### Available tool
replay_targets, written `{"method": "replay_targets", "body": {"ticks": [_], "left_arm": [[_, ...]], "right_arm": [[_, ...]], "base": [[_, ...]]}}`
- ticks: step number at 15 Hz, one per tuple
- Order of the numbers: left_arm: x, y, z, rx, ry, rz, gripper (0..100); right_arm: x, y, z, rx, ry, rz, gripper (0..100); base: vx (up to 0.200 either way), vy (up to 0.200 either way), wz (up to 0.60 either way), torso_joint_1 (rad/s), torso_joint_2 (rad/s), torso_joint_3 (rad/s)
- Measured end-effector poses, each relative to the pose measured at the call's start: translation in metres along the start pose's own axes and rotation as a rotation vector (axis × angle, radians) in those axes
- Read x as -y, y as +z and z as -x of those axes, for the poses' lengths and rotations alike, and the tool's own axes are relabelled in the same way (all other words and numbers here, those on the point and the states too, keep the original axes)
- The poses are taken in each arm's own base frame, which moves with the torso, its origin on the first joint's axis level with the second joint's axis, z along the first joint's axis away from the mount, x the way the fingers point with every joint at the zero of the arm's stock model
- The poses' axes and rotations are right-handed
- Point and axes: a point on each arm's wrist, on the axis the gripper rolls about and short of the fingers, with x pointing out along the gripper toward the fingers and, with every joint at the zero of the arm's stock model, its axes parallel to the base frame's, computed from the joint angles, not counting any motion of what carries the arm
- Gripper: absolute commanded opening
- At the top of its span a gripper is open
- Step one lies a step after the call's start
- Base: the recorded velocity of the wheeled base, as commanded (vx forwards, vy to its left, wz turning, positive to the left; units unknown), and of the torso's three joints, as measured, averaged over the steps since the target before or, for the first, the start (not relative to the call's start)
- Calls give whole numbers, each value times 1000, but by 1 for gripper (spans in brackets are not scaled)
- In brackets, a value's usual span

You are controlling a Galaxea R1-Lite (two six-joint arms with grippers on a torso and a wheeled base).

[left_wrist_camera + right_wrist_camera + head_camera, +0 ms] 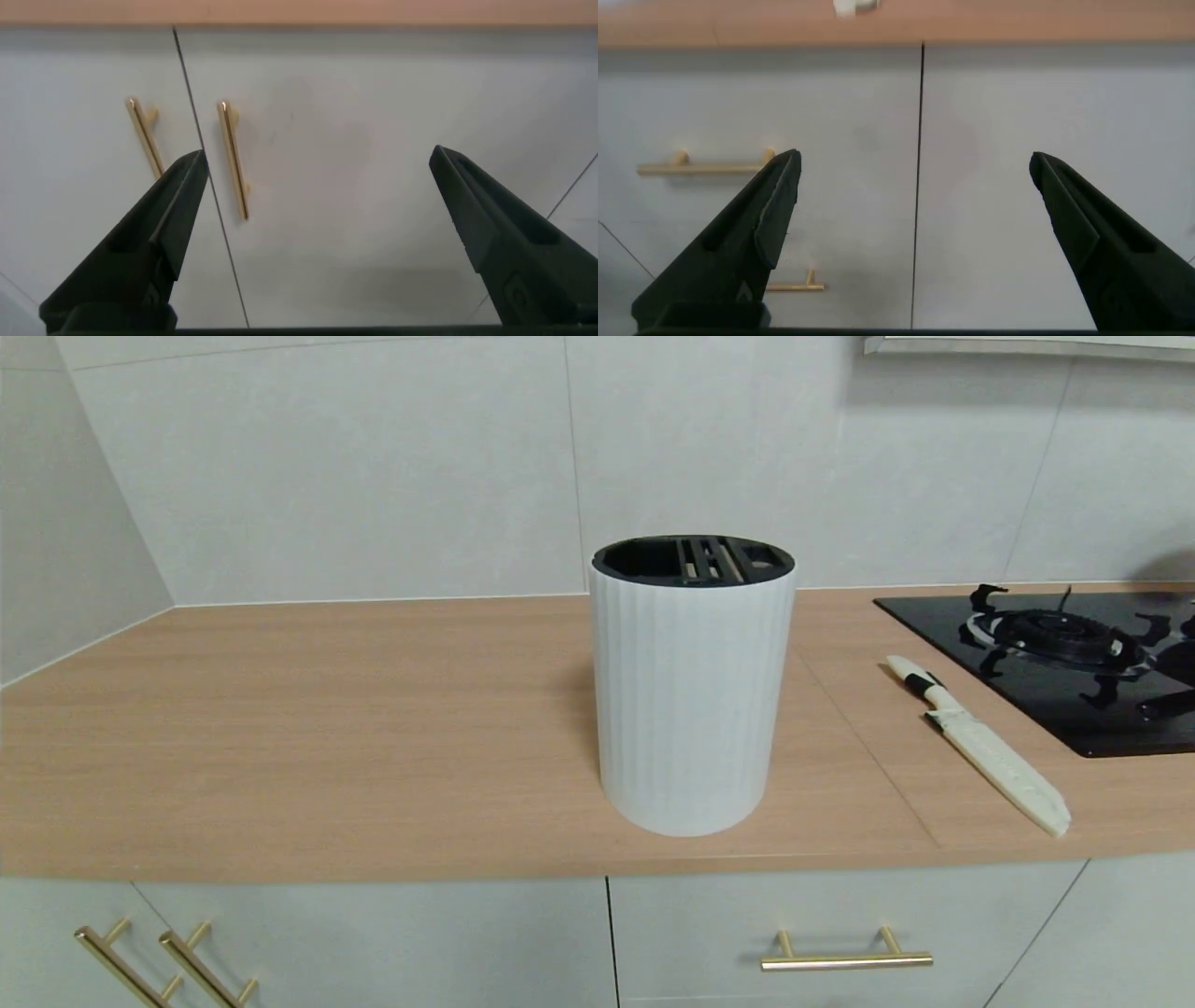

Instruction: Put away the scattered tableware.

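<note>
**Head view**
- Holder: a tall white round holder (689, 709) with a black slotted top stands upright in the middle of the wooden counter (280, 728).
- Knife: a white knife (980, 747) lies flat on the counter at about 3 o'clock from the holder, well apart from it. Its handle points toward 11 o'clock and its tip toward 5 o'clock, near the front edge.
- Stove: a black stove (1055, 653) sits at about 2 o'clock from the holder, just beside the knife.
- Drawer handle: a gold drawer handle (845, 959) is at 5 o'clock, under the counter edge.

**Left wrist view**
- Left gripper: the left gripper (318, 154) has its two dark fingers spread wide, with nothing between them.
- In front of it: white cabinet doors (392, 187) with two gold door handles (234, 159), below the counter edge.

**Right wrist view**
- Right gripper: the right gripper (914, 157) is spread wide too, and it holds nothing.
- In front of it: white cabinet fronts with a gold bar handle (705, 168).
- Small white bit (854, 7): it sits at the counter edge; I cannot tell what it is.
</note>
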Motion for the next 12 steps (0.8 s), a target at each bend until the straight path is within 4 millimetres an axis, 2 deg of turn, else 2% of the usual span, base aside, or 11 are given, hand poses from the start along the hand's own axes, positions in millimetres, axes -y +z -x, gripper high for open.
{"method": "replay_targets", "body": {"ticks": [12], "left_arm": [[0, 0, 0, 0, 0, 0, 100]], "right_arm": [[0, 0, 0, 0, 0, 0, 100]], "base": [[0, 0, 0, 222, -507, -281]]}}
